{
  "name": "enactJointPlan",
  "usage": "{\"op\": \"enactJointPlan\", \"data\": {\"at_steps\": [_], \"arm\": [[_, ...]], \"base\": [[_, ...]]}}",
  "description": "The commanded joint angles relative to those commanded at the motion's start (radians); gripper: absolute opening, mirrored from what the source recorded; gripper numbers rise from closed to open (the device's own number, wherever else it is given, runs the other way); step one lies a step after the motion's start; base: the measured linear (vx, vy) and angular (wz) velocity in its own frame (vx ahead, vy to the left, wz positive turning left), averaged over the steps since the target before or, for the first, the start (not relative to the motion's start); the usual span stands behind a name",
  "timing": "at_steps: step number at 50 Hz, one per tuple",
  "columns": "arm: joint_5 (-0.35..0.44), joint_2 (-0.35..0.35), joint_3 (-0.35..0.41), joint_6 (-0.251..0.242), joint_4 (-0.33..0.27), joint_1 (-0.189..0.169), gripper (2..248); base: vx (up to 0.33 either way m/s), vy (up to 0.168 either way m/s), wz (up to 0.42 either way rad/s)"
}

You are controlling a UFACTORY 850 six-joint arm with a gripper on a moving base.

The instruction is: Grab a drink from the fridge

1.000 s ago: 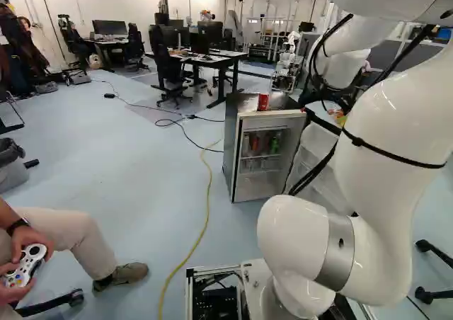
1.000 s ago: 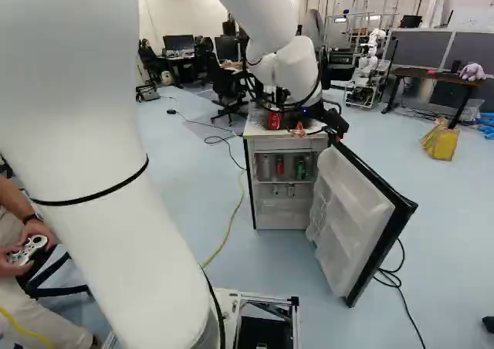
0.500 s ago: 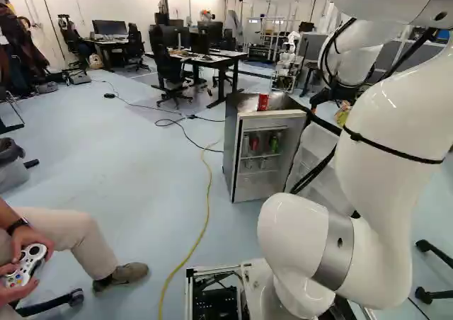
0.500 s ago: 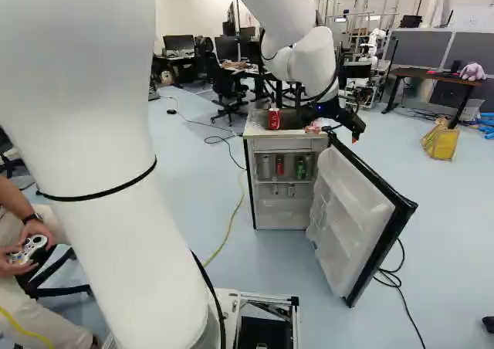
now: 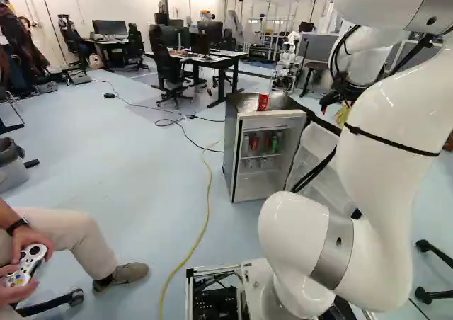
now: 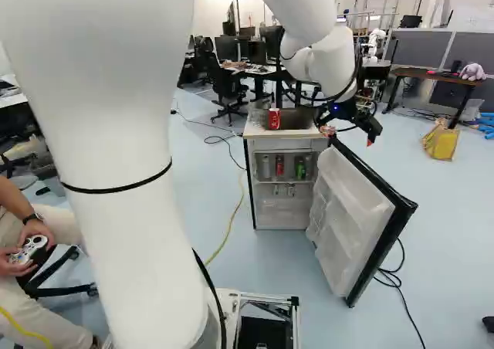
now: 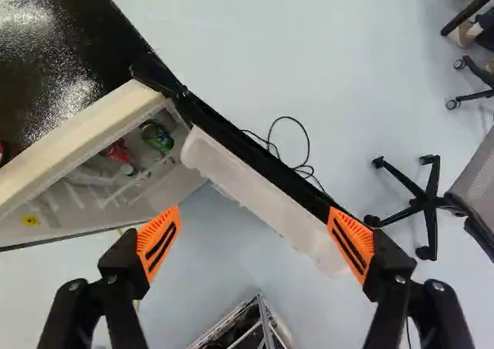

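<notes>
Over the open door (image 6: 356, 218) of the fridge (image 6: 285, 144), at its hinge side, hangs the gripper (image 6: 349, 136), pointing downward. White and thick, the arm (image 6: 127, 187) climbs from its joint at the foot of the right base view, leans a little leftward there and passes out at the top; its forearm (image 6: 297, 13) slopes back down, toward the right, to a bent wrist (the elbow itself is out of that view).

In the wrist view the gripper (image 7: 255, 229) has its orange pads (image 7: 159, 243) spread wide, nothing touching both, with part of the door seen below and between them. The drinks stand inside the fridge, a red can (image 6: 279, 165) and a green can (image 6: 300, 168) on the upper shelf, apart from the fingers. Another red can (image 6: 274, 119) stands on the fridge's top.
</notes>
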Motion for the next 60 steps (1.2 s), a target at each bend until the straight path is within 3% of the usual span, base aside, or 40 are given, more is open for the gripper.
{"op": "enactJointPlan", "data": {"at_steps": [20,60], "arm": [[-0.008,-0.062,-0.073,0.0,0.0,-0.046,247],[-0.099,-0.198,-0.241,0.0,0.0,-0.127,247]], "base": [[0.0,0.0,0.0],[0.0,0.0,0.0]]}}
